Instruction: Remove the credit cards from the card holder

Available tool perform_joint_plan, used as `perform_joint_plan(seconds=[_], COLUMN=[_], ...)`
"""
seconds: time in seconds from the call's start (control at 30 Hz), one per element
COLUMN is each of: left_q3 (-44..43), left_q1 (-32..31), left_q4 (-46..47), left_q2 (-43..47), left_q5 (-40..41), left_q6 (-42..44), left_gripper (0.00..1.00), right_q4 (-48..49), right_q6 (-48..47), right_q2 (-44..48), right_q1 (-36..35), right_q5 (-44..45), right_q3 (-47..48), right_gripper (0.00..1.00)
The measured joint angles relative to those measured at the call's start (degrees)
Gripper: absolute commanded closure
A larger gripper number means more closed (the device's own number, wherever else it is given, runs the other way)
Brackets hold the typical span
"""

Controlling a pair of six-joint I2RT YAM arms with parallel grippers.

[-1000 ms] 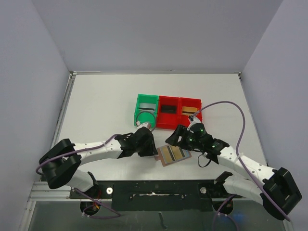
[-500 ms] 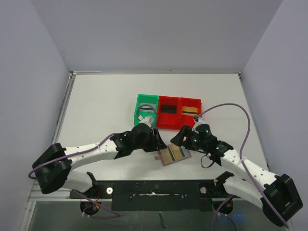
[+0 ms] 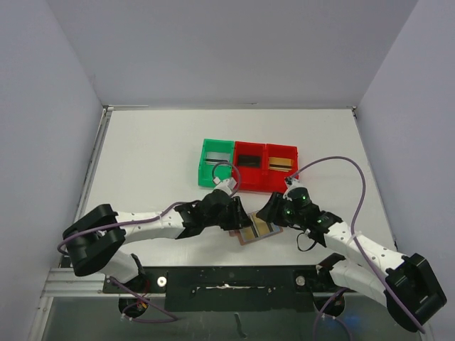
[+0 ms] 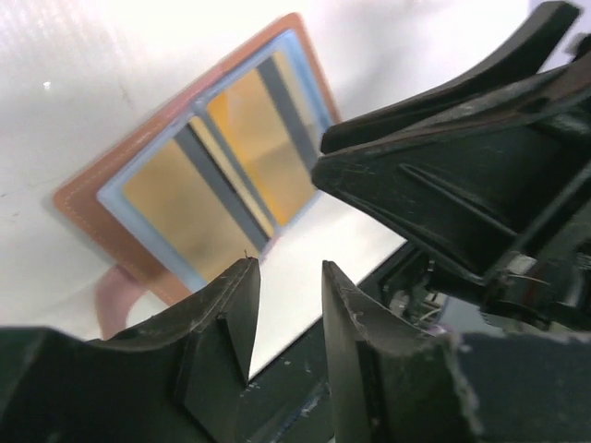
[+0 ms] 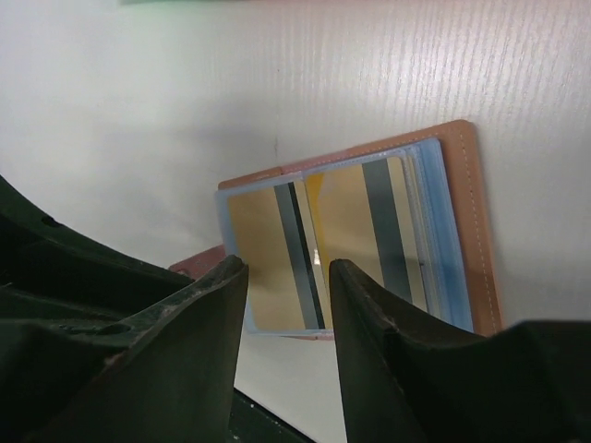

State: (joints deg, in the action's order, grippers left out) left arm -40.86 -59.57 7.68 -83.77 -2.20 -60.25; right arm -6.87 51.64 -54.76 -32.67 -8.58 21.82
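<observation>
Card holder (image 3: 256, 229) lies open and flat on the desk (image 3: 156, 156) near the front edge, gold cards (image 5: 263, 254) tucked in its blue-lined pockets. Left hand (image 4: 288, 268) and right hand (image 5: 288, 268) hover at either side, fingers partly parted, grasping nothing

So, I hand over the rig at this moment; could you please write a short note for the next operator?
Left gripper: jaws partly open, empty, close beside the card holder.
Right gripper: jaws partly open, empty, over the holder's middle fold.
Card holder: lies open and flat on the table, between the two grippers.
Done, it seems: a dark flat piece lies in the middle red bin and a gold flat piece in the right red bin; both are too small to confirm as cards.
Left: two gold cards sit in the holder's pockets; pull them out.
</observation>
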Motion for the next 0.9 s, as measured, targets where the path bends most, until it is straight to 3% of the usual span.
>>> perform_joint_plan(seconds=[0.27,0.57,0.9], left_q3=[1.2,2.2,4.9], left_q1=[-2.3,-3.7,-5.2], left_q4=[2.3,3.1,7.1], left_q2=[-7.6,-9.4,-9.1], left_q5=[5.6,9.7,13.0], left_q6=[-1.6,-3.3,-6.2], left_gripper=[0.86,0.9,0.91], right_q4=[3.7,7.6,9.7], right_q6=[-2.6,-3.8,-2.9], right_q2=[-7.0,-12.2,-11.5], right_q1=[-0.3,-1.4,-3.9], right_q5=[-3.0,-4.8,-3.8], right_q3=[-0.5,-1.4,-2.8], right_gripper=[0.68,0.7,0.66])
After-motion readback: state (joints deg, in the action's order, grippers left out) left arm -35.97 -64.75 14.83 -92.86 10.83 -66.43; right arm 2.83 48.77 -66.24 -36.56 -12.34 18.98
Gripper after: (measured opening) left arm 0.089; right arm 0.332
